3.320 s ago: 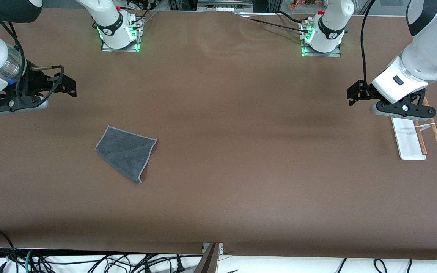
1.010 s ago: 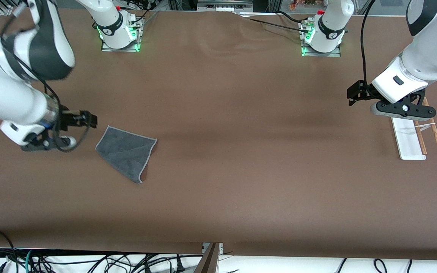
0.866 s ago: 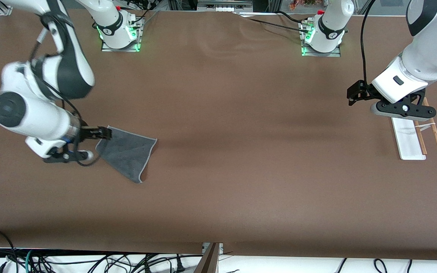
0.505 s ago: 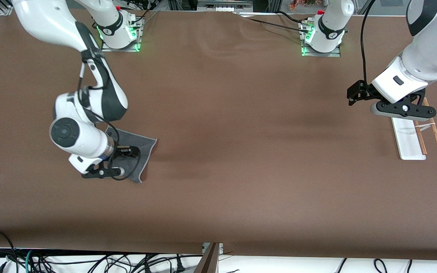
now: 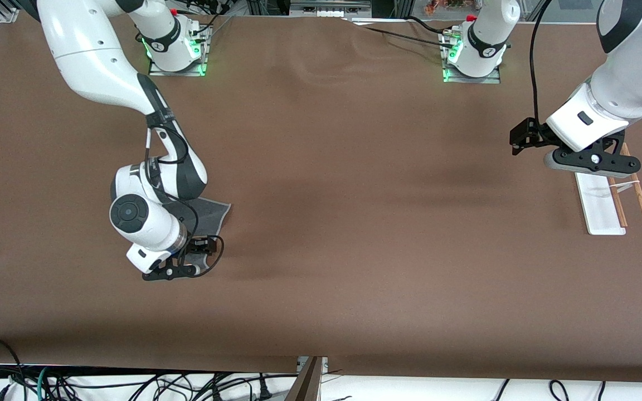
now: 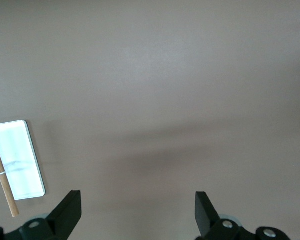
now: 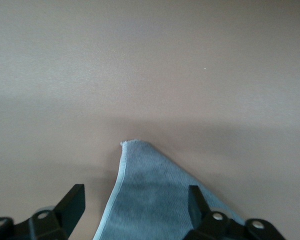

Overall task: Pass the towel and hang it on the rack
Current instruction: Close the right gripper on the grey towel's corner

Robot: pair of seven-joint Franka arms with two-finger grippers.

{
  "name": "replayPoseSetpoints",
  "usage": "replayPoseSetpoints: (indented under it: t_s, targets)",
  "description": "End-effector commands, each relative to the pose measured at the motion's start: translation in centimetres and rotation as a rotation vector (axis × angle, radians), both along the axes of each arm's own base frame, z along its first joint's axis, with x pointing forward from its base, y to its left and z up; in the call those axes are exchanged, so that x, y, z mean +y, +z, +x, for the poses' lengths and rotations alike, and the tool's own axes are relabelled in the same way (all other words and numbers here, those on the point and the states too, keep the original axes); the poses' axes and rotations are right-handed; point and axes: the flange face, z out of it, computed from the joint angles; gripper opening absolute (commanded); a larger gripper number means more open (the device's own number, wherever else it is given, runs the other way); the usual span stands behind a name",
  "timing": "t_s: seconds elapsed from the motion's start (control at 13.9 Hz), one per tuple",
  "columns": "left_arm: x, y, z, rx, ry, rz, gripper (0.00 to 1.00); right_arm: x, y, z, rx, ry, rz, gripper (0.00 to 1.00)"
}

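The small dark grey microfibre towel (image 5: 209, 214) with its paler stitched hem lies flat on the brown table (image 5: 343, 267), toward the right arm's end and roughly midway between the robots' edge and the camera's edge. The right gripper (image 5: 198, 257) hangs low over the towel's corner nearest the camera, fingers spread wide, with the cloth's tip between them in the right wrist view (image 7: 140, 200). This looks like the pickup step, with nothing pinched yet. Next it would need to sink onto that corner and close on the hem without merely pushing the cloth along.

The left gripper (image 5: 521, 139) waits, fingers apart, over bare table beside the rack (image 5: 599, 203), a narrow white base with two thin light-brown wooden rods near the left arm's end of the table.

The brown covering shows faint ripples near the robots' edge; cables (image 5: 131, 384) trail below the camera's edge.
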Motion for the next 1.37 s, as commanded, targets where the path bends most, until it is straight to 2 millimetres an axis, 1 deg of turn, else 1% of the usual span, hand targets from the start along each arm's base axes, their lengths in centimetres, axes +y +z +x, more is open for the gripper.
replayPoseSetpoints:
  t_s: [0.0, 0.14, 0.29, 0.65, 0.72, 1.01, 1.08, 1.3]
  targets:
    - [0.0, 0.4, 0.2, 0.006, -0.001, -0.02, 1.0, 0.5, -1.5, 0.7, -0.034, 0.015, -0.004, 0.89]
    - [0.0, 0.4, 0.2, 0.003, -0.001, -0.021, 1.0, 0.5, -2.1, 0.7, -0.032, 0.011, -0.004, 0.87]
    - [0.0, 0.4, 0.2, 0.005, -0.001, -0.021, 1.0, 0.6, -2.6, 0.6, -0.025, 0.008, -0.004, 0.79]
    - [0.0, 0.4, 0.2, 0.003, -0.001, -0.021, 1.0, 0.6, -3.1, 0.4, -0.015, 0.001, 0.001, 0.5]
    - [0.0, 0.4, 0.2, 0.003, -0.001, -0.021, 1.0, 0.5, -3.1, 0.4, -0.016, -0.001, 0.0, 0.43]
    - [0.0, 0.4, 0.2, 0.005, -0.001, -0.021, 1.0, 0.5, -3.2, 0.4, -0.013, 0.0, 0.001, 0.02]
    - [0.0, 0.4, 0.2, 0.003, -0.001, -0.021, 1.0, 0.6, -3.2, 0.3, -0.012, 0.002, 0.002, 0.0]
    - [0.0, 0.4, 0.2, 0.003, -0.001, -0.021, 1.0, 0.6, -2.8, 0.4, -0.009, 0.005, 0.0, 0.0]
